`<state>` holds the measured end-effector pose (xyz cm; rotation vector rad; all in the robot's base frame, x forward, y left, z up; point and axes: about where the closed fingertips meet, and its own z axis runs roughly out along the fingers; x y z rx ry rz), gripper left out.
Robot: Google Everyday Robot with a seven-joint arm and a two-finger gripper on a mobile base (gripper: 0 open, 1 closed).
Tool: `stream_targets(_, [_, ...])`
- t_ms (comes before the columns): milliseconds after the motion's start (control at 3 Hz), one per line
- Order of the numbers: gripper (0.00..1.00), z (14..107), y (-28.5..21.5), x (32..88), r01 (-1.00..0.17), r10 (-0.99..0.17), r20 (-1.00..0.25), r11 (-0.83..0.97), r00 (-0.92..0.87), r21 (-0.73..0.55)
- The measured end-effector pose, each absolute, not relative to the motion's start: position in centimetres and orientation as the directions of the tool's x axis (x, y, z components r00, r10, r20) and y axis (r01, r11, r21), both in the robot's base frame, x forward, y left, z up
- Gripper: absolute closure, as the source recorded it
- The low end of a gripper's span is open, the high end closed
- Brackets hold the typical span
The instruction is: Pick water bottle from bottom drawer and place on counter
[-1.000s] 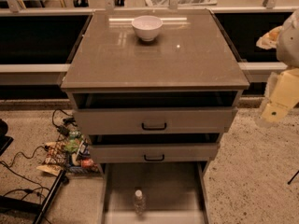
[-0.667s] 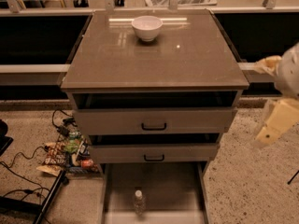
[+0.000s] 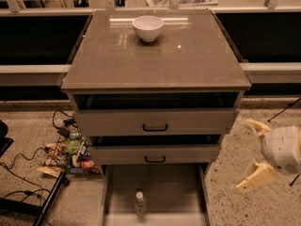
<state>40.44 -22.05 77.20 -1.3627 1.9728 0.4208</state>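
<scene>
The water bottle [image 3: 139, 203] stands upright in the open bottom drawer [image 3: 155, 185], near its front, white cap on top. The counter [image 3: 155, 51] is the glossy grey-brown cabinet top, with a white bowl [image 3: 147, 28] at its back middle. My gripper [image 3: 250, 155] hangs at the right of the cabinet, level with the lower drawers and well to the right of the bottle. Its two cream fingers [image 3: 254, 177] are spread apart and hold nothing.
Two upper drawers with black handles [image 3: 155, 126] stand slightly pulled out above the bottom one. Cables and a heap of snack packets [image 3: 70, 154] lie on the floor at the left. A long dark shelf runs behind the cabinet.
My gripper has dropped from beside the counter's right edge to beside the lower drawers. The bottle and the bowl have not moved.
</scene>
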Motion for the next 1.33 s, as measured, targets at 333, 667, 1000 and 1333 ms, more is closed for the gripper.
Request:
stream_targets(333, [0.00,71.8,-21.8,39.8,-0.873,-0.518,-0.831,0.480,-0.201,-0.088])
stream_targets(667, [0.00,67.0,-21.8,39.2,-0.860,-0.420,-0.899,0.498,-0.126,-0.112])
stream_targets(1000, [0.00,62.1,-20.7,39.0,-0.877,-0.378,-0.922,0.468,-0.082,-0.113])
stream_targets(1333, [0.00,62.0,-20.6,39.0,-0.877,-0.375,-0.923,0.468,-0.084,-0.110])
